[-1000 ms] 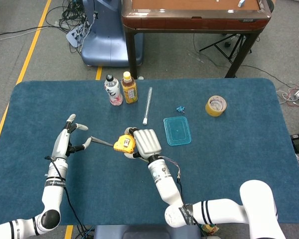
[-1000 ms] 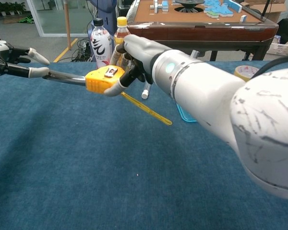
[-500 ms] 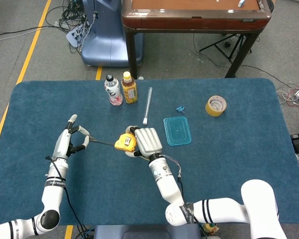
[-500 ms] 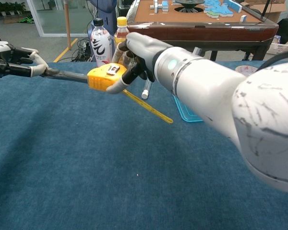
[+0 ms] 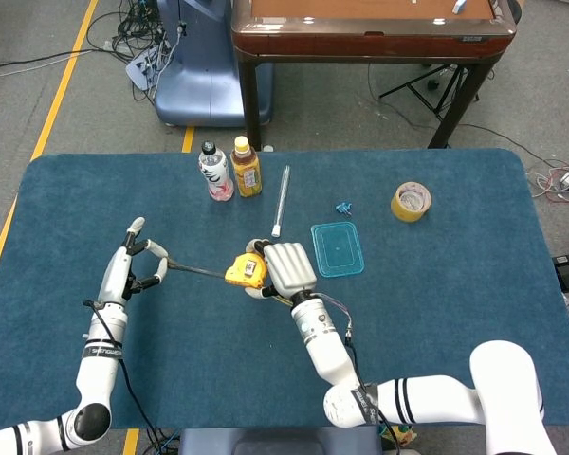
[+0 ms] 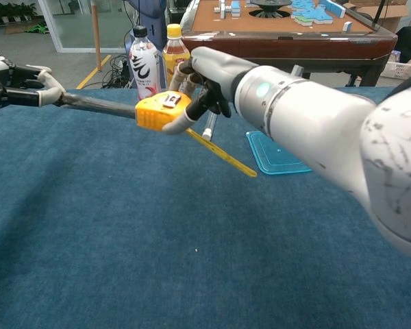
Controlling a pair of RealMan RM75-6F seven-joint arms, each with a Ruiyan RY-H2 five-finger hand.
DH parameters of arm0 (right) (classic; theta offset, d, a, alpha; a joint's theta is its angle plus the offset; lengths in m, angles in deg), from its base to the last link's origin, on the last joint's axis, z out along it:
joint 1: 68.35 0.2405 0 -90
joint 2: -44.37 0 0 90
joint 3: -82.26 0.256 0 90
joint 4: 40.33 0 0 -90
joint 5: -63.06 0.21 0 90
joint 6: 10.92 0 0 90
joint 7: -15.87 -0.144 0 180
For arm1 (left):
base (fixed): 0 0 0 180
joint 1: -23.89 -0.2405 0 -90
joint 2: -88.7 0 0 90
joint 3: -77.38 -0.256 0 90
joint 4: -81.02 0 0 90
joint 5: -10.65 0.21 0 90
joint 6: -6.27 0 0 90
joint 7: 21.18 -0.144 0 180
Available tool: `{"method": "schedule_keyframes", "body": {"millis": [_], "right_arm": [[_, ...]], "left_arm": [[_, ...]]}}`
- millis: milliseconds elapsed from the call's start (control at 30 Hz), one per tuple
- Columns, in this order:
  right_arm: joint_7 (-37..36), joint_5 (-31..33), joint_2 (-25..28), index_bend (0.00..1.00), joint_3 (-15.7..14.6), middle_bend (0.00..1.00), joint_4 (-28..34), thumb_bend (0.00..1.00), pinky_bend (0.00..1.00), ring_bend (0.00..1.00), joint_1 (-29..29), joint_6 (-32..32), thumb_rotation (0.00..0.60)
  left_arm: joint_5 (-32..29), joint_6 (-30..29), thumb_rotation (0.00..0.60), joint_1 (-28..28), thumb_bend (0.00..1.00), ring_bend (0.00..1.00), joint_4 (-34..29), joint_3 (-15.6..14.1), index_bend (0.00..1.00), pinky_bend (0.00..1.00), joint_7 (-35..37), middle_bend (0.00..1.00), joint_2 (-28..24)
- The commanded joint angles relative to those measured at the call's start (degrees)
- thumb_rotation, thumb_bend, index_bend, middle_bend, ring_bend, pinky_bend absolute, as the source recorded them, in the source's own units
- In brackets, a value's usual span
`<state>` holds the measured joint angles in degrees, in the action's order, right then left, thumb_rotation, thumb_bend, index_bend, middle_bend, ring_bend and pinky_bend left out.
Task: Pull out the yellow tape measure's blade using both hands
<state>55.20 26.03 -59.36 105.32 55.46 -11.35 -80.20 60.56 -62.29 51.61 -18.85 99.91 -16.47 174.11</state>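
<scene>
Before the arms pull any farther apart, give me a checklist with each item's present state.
1. Right hand grips the yellow tape measure: ok, fingers wrap its case in both views.
2. Left hand pinches the blade tip: ok in the chest view; how firmly, cannot tell.
3. Blade is out and runs straight between the hands: ok, no kink visible.
4. Case is lifted off the table: ok, the chest view shows it in the air.
5. Path to the right of the right hand: ok, the blue lid lies flat, well below it.
6. Bottles stand behind the blade line: ok, both upright and apart from it.
</scene>
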Motion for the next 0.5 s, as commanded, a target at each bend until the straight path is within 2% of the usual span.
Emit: {"method": "schedule_keyframes", "body": {"millis": [33, 500], "right_arm": [[-0.77, 0.05, 1.6, 0.84, -0.69, 0.81, 1.34, 0.69, 0.74, 0.79, -0.95, 0.72, 0.6], [-4.71, -1.8, 9.76, 0.84, -4.66, 0.81, 7.22, 0.69, 0.74, 0.79, -5.42, 2.73, 0.6]], "left_arm": [[0.56, -0.1, 0.6, -0.41, 0.47, 0.0, 0.37, -0.41, 0.55, 0.0, 0.47, 0.0, -0.09], [3.35, -1.32, 0.6, -2.28, 0.47, 0.0, 2.17, 0.06, 0.55, 0.0, 4.88, 0.0, -0.68]]}}
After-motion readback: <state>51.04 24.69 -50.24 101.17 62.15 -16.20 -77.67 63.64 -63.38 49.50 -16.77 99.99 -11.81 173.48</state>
